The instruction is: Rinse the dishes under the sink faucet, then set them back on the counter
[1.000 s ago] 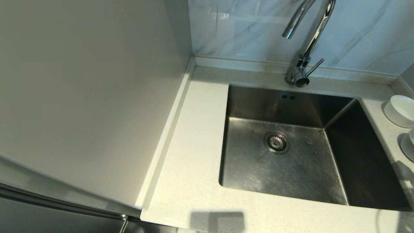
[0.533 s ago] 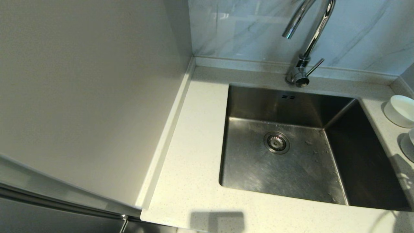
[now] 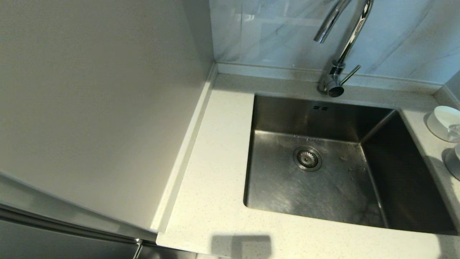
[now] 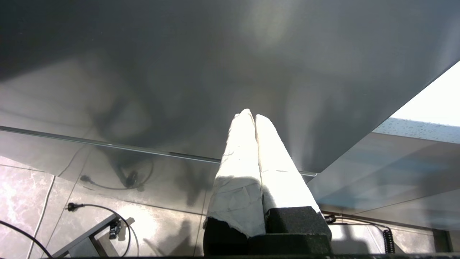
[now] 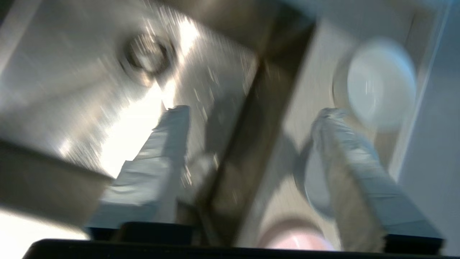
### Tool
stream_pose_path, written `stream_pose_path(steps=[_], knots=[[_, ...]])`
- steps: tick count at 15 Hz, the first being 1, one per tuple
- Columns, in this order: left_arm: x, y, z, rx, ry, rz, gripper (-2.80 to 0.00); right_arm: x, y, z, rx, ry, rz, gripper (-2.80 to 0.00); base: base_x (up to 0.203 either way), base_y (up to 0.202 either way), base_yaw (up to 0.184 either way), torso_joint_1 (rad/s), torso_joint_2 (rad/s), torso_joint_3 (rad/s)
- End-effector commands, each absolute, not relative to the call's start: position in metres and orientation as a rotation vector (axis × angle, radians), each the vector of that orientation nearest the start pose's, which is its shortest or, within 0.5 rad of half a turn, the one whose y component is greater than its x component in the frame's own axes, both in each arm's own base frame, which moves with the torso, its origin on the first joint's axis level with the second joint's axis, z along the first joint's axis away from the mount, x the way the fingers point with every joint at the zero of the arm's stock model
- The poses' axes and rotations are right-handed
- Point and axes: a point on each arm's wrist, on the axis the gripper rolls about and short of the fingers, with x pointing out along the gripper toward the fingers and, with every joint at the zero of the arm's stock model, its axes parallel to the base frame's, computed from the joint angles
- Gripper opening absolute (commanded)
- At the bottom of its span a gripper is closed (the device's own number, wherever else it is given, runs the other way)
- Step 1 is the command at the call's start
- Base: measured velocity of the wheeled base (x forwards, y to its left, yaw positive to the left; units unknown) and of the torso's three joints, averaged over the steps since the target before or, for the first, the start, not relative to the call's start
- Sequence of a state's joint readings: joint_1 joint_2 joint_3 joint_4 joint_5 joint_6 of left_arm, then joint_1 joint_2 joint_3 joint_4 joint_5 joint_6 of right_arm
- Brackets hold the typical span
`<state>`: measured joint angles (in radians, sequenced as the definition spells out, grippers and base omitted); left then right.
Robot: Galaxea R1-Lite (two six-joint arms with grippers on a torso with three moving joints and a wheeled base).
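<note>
Hovering with fingers spread wide and empty, the right gripper (image 5: 248, 111) straddles the sink (image 5: 90, 90) edge, white bowl (image 5: 381, 84) just beyond one fingertip

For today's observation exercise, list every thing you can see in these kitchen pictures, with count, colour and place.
bowls: three, two white and one pink, on the counter right of the sink
sink: one, steel, set in the counter
drain: one, steel, sink floor
faucet: one, chrome, behind the sink
counter: one, off-white speckled, around the sink
wall tile: grey marbled, behind the faucet
left gripper: white-wrapped, shut, parked low beside a cabinet
right gripper: white-wrapped, open, above the sink's right edge by the bowls
</note>
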<state>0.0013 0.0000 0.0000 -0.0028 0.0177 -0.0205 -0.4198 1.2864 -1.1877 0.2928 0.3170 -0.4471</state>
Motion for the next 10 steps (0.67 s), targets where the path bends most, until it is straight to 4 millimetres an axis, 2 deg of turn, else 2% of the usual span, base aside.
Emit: stream_pose_path(steps=[1,4,5,7,10], knots=[[-0.023,0.000,0.076,-0.022,-0.006,0.020,-2.80,0.162,-0.054,0.322,-0.304,0.283,0.020,-2.80,0.000,0.000,0.000,0.000,0.00,0.000],[-0.023,0.000,0.076,-0.020,-0.006,0.020,-2.80,0.136,-0.042,0.322,-0.308,0.235,0.054,-2.80,0.000,0.000,0.000,0.000,0.00,0.000],[-0.023,0.000,0.076,-0.022,-0.006,0.020,-2.80,0.125,-0.038,0.315,-0.300,0.239,0.058,-2.80,0.000,0.000,0.000,0.000,0.00,0.000],[-0.023,0.000,0.076,-0.022,-0.006,0.020,-2.80,0.099,-0.028,0.286,-0.271,0.274,0.062,-2.80,0.000,0.000,0.000,0.000,0.00,0.000],[-0.023,0.000,0.076,-0.022,-0.007,0.020,-2.80,0.061,-0.011,0.231,-0.226,0.312,0.107,-2.80,0.000,0.000,0.000,0.000,0.00,0.000]])
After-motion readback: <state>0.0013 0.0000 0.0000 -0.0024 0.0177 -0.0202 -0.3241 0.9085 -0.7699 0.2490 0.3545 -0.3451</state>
